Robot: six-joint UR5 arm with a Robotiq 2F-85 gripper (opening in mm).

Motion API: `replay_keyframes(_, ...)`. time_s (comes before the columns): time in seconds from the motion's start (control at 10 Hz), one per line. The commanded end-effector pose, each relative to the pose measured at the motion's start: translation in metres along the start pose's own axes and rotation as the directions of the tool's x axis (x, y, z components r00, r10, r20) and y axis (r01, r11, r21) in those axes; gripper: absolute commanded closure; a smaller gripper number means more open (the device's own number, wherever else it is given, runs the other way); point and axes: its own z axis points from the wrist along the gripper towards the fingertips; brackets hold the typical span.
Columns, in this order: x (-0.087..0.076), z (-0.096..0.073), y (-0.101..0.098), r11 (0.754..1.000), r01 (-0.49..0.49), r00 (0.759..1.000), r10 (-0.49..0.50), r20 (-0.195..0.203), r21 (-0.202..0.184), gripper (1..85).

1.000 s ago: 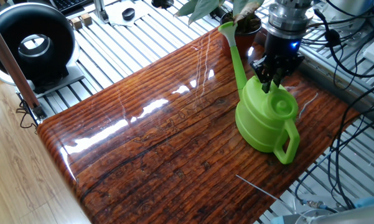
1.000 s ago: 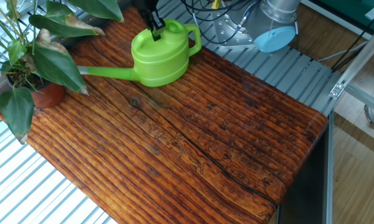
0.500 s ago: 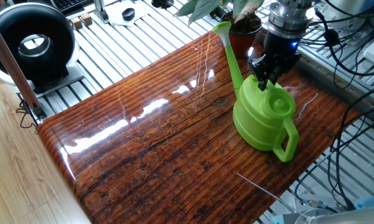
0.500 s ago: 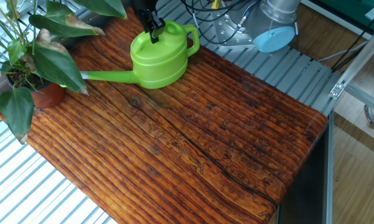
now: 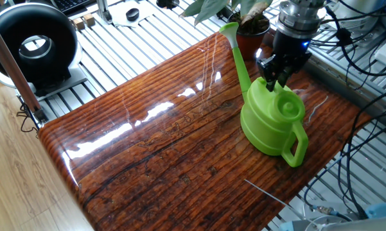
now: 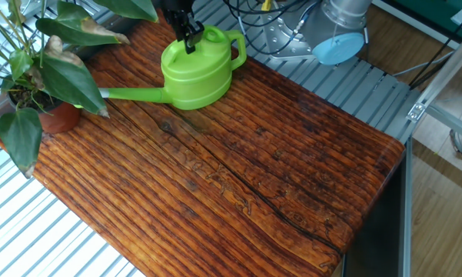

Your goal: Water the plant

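One broad slab of glossy red-brown wood, the counter (image 5: 154, 147), fills the nearest ground, its ridged grain catching white glare from overhead. Farther in sits the lime-green watering can (image 5: 270, 122), smooth moulded plastic with a squat round body, a looped handle facing my side and a long thin spout (image 5: 239, 54) running away toward the far edge. The end effector (image 5: 273, 82) comes straight down onto the can's top edge by the filler opening, its dark fingers opening around the plastic rim there; that top hold seems chosen so the can can be carried and tipped spout-first. From the other fixed view the can (image 6: 196, 69) seems to sit on the wood or barely above it; I cannot tell which. Beyond the spout's tip stands the plant (image 6: 42, 73), broad dark green leaves over a small matte terracotta pot (image 6: 58, 117) at the counter's corner. The spout already points at it, near the leaves, so the pour needs little turning.
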Motion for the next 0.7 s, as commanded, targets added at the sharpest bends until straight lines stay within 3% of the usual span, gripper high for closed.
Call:
replay_keyframes(0.0, 0.013, -0.019, -0.005, 0.999, 0.004, 1.0, -0.004, 0.001, 0.052, 51.7)
replay_keyframes(0.2, 0.015, -0.035, -0.01, 0.99, 0.055, 0.998, -0.058, 0.018, 0.132, 52.3)
replay_keyframes(0.3, 0.027, -0.038, 0.014, 0.995, 0.071, 0.997, -0.071, -0.007, 0.077, 54.0)
replay_keyframes(0.5, 0.056, -0.04, 0.046, 0.997, 0.079, 0.991, -0.08, -0.103, -0.015, 55.3)
replay_keyframes(0.6, 0.075, -0.04, 0.051, 0.998, 0.068, 0.982, -0.068, -0.177, -0.008, 63.0)
